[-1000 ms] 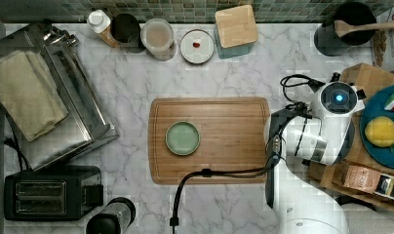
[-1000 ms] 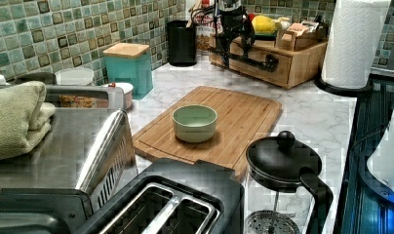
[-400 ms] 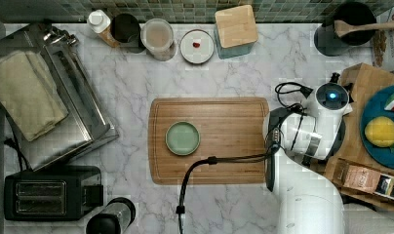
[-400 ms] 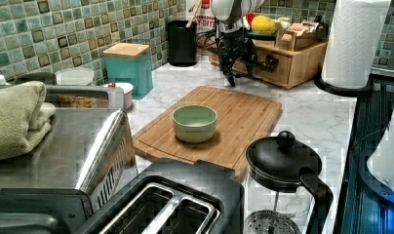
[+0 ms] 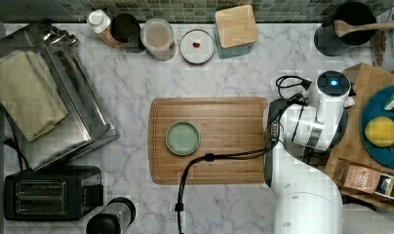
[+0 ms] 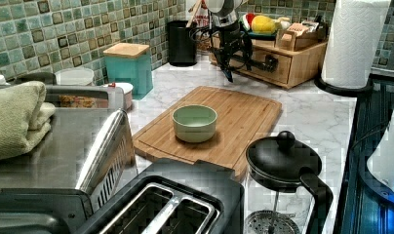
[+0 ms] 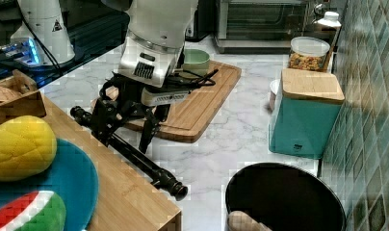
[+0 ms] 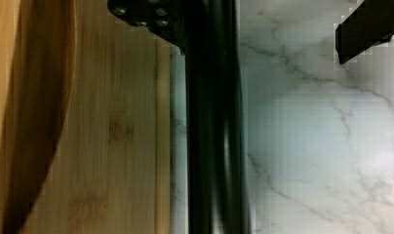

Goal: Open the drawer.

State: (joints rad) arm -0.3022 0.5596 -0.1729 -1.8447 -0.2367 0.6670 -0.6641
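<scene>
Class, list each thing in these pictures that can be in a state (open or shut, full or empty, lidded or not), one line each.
drawer: shut, front flush with its wooden cabinet.
bar handle: between the tool's fingers, not clamped.
tool: open, one finger on each side of the handle.
green bowl: upright on the cutting board, empty.
teal canister: wooden lid on.
toaster: slots empty.

Top view: the arm (image 5: pixel 307 161) covers the drawer front and its handle. Wrist view: handle (image 8: pixel 215 126) is blurred and runs off the frame at both ends; one finger (image 8: pixel 368 29) is cut by the edge. Left view: drawer (image 6: pixel 269 62) interior is hidden.
</scene>
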